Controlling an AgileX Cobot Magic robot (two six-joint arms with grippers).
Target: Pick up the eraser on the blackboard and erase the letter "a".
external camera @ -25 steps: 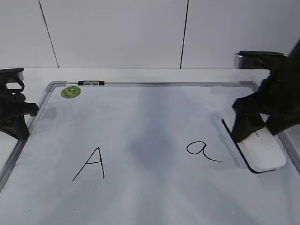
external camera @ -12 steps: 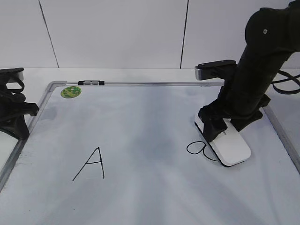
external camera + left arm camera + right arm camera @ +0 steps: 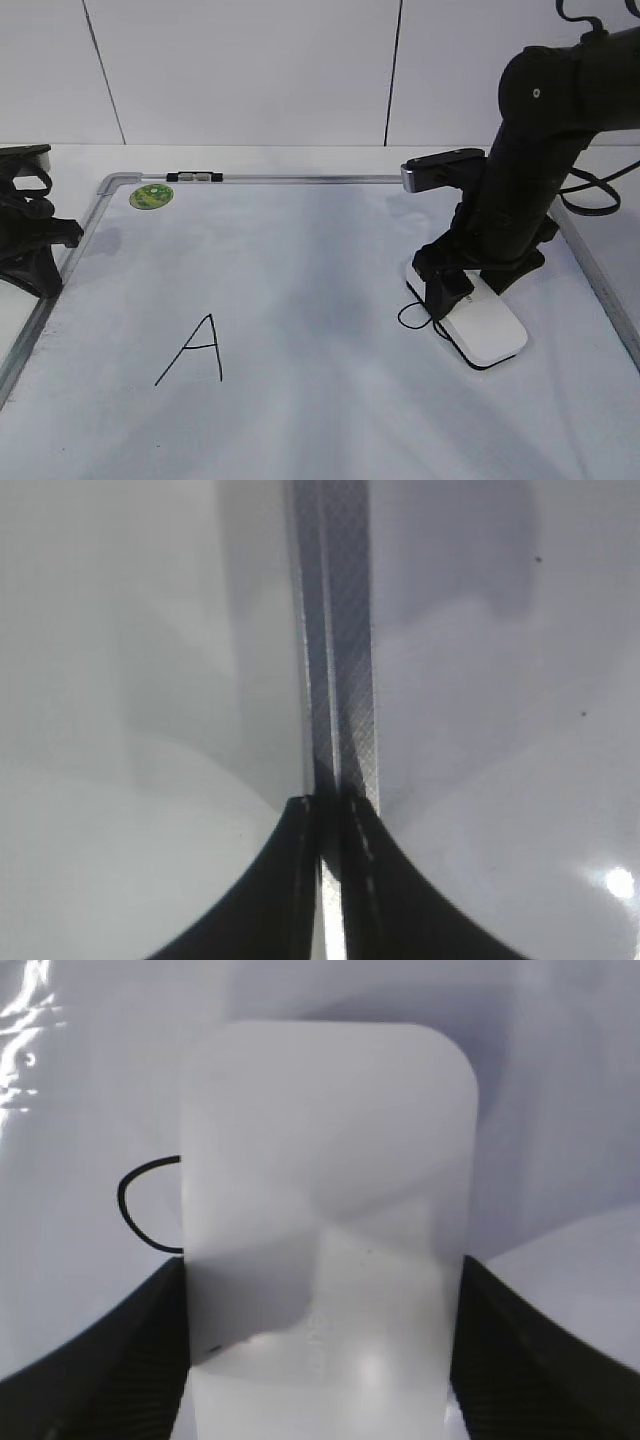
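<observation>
My right gripper (image 3: 462,285) is shut on the white eraser (image 3: 487,327), which lies flat on the whiteboard (image 3: 300,270). The eraser covers most of the letter "a" (image 3: 412,318); only a left arc of its loop shows beside the eraser. In the right wrist view the eraser (image 3: 325,1210) fills the space between the jaws (image 3: 320,1350), and the loop's arc (image 3: 140,1210) shows at its left edge. My left gripper (image 3: 35,250) rests at the board's left frame; in the left wrist view its jaws (image 3: 332,820) are shut over the silver frame rail (image 3: 340,630).
A capital "A" (image 3: 195,350) is written at the board's lower left. A round green sticker (image 3: 151,196) sits near the far left corner. A black and silver clip (image 3: 195,177) lies on the top frame. A white wall stands behind.
My right gripper has slid the eraser leftward across the board, from beside the right frame onto the letter "a". Most of the letter is now covered. The left arm has not moved.
</observation>
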